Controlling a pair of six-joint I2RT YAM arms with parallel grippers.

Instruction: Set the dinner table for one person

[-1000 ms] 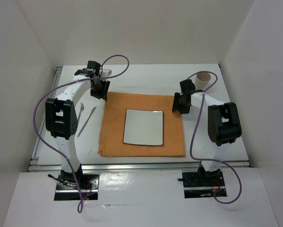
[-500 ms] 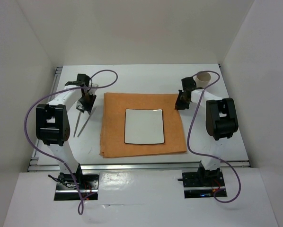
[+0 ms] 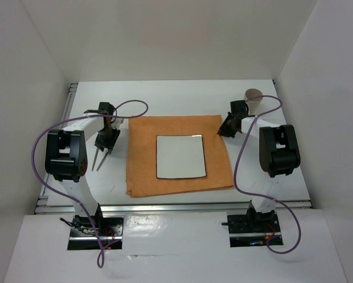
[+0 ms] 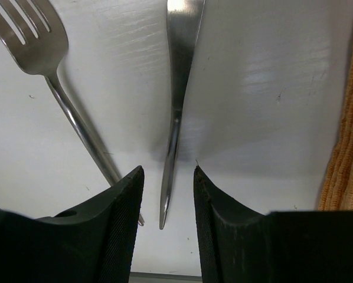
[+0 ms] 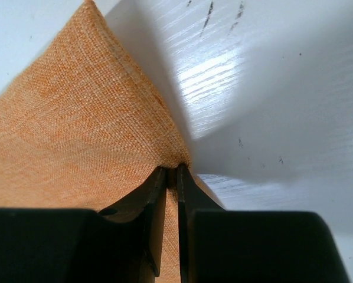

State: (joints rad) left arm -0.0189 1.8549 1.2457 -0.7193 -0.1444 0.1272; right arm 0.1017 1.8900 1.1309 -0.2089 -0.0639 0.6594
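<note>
Plain white walls (image 3: 176,41) close in three sides.

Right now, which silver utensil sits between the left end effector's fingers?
The smooth, tineless silver metal utensil; the silver metal fork angles away outside the fingers.

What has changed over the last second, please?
The left claw moved left and nearer, from the cloth's far-left corner to over the cutlery, open. The right claw closed on the far-right corner; the cloth skewed slightly. The plate and cutlery barely moved.
</note>
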